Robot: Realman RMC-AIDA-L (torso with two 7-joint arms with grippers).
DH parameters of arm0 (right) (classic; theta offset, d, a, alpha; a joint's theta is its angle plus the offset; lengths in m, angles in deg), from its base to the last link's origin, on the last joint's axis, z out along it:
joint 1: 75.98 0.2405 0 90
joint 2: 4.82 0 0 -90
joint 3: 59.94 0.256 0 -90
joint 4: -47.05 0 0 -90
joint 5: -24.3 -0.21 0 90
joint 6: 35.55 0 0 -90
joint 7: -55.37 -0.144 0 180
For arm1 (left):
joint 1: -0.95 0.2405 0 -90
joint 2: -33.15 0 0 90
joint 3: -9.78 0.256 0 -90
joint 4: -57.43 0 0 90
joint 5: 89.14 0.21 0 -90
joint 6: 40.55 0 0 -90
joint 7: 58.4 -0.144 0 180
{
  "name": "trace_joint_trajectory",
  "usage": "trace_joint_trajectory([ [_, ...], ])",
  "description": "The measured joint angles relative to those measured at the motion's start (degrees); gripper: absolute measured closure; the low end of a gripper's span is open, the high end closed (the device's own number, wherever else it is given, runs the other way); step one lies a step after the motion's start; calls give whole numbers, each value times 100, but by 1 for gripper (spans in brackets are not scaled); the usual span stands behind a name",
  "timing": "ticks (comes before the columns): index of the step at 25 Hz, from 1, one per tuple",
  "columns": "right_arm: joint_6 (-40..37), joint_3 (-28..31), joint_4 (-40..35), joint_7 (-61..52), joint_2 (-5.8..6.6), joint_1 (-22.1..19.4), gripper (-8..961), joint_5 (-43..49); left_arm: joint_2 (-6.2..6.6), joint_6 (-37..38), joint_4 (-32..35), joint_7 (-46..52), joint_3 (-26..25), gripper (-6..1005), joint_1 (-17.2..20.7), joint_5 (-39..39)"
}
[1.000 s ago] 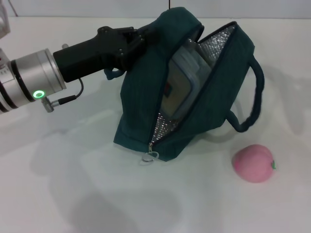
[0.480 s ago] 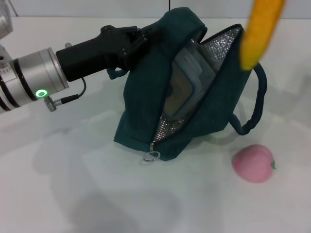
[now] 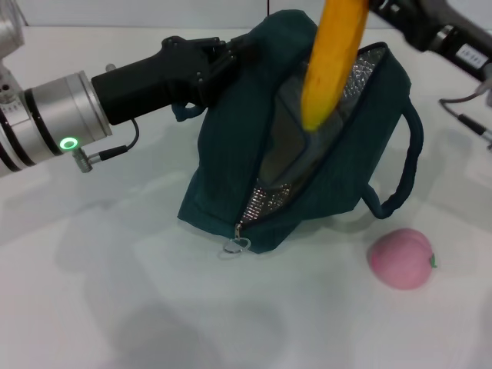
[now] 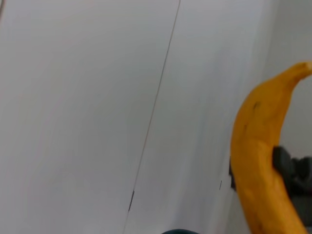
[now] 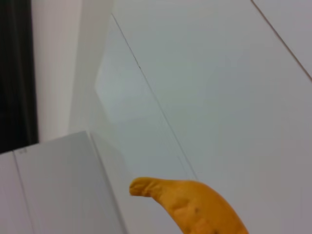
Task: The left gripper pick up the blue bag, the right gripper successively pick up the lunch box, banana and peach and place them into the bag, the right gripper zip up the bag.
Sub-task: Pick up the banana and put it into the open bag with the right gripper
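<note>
The banana (image 3: 332, 61) has swung in from the upper right and now hangs nearly upright, its lower end above the open mouth of the bag (image 3: 323, 184), with the lunch box (image 3: 288, 150) lying inside. The right gripper (image 3: 377, 6), at 1 o'clock, grasps the banana's upper end. The left gripper (image 3: 231, 58), at 10 o'clock, is clenched on the bag's top edge, propping it up. The peach (image 3: 400, 258) lies on the table (image 3: 92, 307) at 4 o'clock, apart from the bag.
</note>
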Motion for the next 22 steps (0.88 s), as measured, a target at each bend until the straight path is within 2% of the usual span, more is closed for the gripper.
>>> trace_joint_trajectory([
  [8,261,23,839,1175,-1,138,460,-13,-7,-54,-227,-100,0,953,-194,-1],
  [19,226,-66,1062,1365,-1,184,415,198,-5,-174,-299,-123,0,953,-255,-54],
  [22,107,-28,1014,1388,-1,106,289,148,3,-174,-299,-123,0,953,-244,-76],
])
